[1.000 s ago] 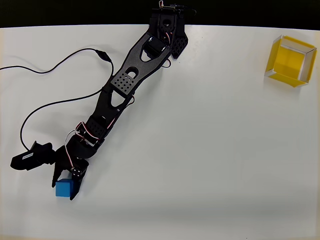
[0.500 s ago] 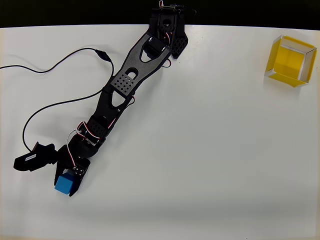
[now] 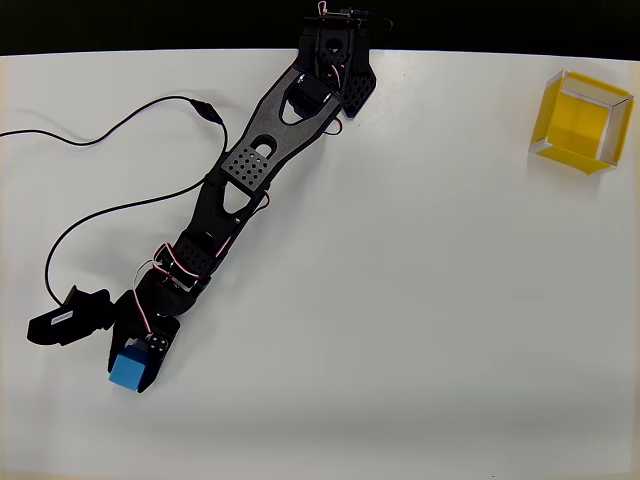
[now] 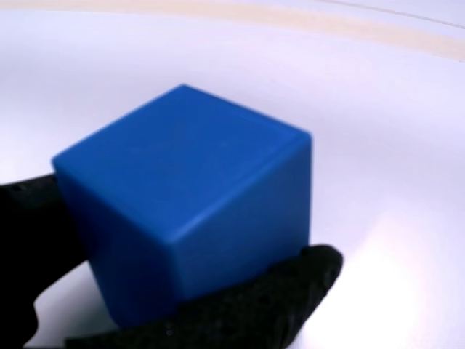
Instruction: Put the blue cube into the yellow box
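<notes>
Gripping the blue cube [image 3: 128, 368]: the end effector [image 3: 131, 367] is closed onto it, black fingers pressed against opposite sides, near the desk's [image 3: 400, 300] lower-left corner in the overhead view. In the wrist view the cube [image 4: 189, 196] sits tilted, one corner edge toward the camera, one black finger [image 4: 269, 305] against its lower right face and the other at its left side. Whether the cube touches the desk or is lifted off it, I cannot tell.

Arm [image 3: 250, 170]: black, stretched diagonally from its base at the middle of the desk's top edge down to the lower-left area. Perforated link sits about halfway along. Red and white servo wires show at the joints. A black block [image 3: 65, 315] sticks out to the left of the wrist.

Yellow box [image 3: 582, 122]: open top, pale rims, sits at the desk's upper-right corner, rotated a bit off the desk edges. Well apart from the cube, nearly the full diagonal of the desk between them. Box interior shows yellow floor and walls.

Black cable [image 3: 110, 130]: runs in from the desk's left edge, arcs up toward the arm's mid link, and a second loop curves back down toward the wrist.

Desk surface is plain white, dark strip beyond its top edge.
</notes>
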